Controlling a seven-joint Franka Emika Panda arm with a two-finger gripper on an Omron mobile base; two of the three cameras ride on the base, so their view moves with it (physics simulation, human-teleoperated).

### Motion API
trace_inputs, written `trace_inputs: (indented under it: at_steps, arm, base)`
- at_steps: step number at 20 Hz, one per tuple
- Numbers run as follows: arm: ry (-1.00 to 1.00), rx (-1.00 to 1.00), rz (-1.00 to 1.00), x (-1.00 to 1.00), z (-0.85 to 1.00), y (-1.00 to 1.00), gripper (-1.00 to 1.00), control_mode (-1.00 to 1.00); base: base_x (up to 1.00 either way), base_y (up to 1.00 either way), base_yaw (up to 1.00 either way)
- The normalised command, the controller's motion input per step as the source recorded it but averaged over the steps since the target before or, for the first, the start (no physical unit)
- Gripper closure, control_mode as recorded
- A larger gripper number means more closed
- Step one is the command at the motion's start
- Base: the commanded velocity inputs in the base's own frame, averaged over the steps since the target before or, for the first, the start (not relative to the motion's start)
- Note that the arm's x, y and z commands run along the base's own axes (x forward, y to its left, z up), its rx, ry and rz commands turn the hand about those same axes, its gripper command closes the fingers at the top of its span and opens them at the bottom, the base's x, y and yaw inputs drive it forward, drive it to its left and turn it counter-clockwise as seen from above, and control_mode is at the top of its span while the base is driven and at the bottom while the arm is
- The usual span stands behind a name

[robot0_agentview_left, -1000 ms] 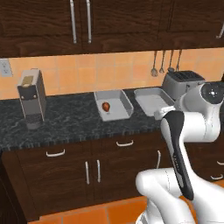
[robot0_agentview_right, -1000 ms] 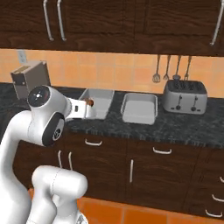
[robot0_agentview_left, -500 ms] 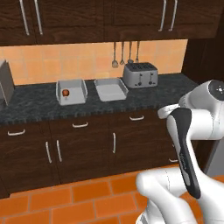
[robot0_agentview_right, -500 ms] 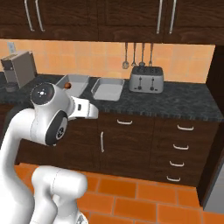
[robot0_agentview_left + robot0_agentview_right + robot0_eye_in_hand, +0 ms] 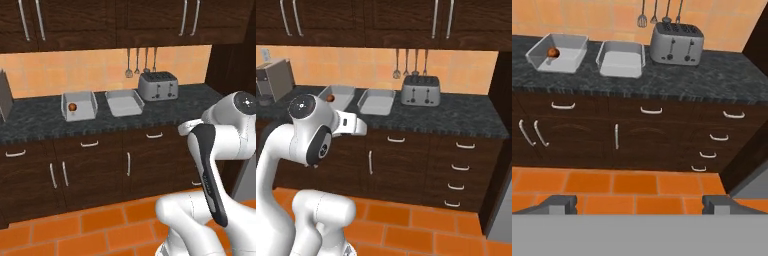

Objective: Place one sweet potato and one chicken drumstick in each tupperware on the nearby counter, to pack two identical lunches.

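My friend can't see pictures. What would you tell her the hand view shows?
Two pale tupperware tubs sit side by side on a dark stone counter: the left tub holds one small reddish-brown food item, the right tub looks empty. A silver toaster stands beside them, utensils hanging behind.

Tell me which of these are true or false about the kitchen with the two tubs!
1. The left tupperware has a small reddish-brown thing in it. True.
2. The right tupperware is full of food. False: it looks empty.
3. The toaster stands right of both tubs on the counter. True.
4. The pincer is squeezing a drumstick. False: it is open and holds nothing.
5. Utensils hang on the wall above the toaster. True.
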Motion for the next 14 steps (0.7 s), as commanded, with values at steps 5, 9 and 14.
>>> trace_inputs:
  at_steps: [5, 9, 14]
  arm:
    - [0.0, 0.0, 0.0, 0.0, 0.0, 0.0, -1.0, 1.0]
    - [0.0, 0.0, 0.0, 0.0, 0.0, 0.0, -1.0, 1.0]
    - [0.0, 0.0, 0.0, 0.0, 0.0, 0.0, -1.0, 1.0]
  base:
    - [0.92, -0.29, 0.0]
    - [0.8, -0.09, 0.0]
    - [-0.29, -1.0, 0.0]
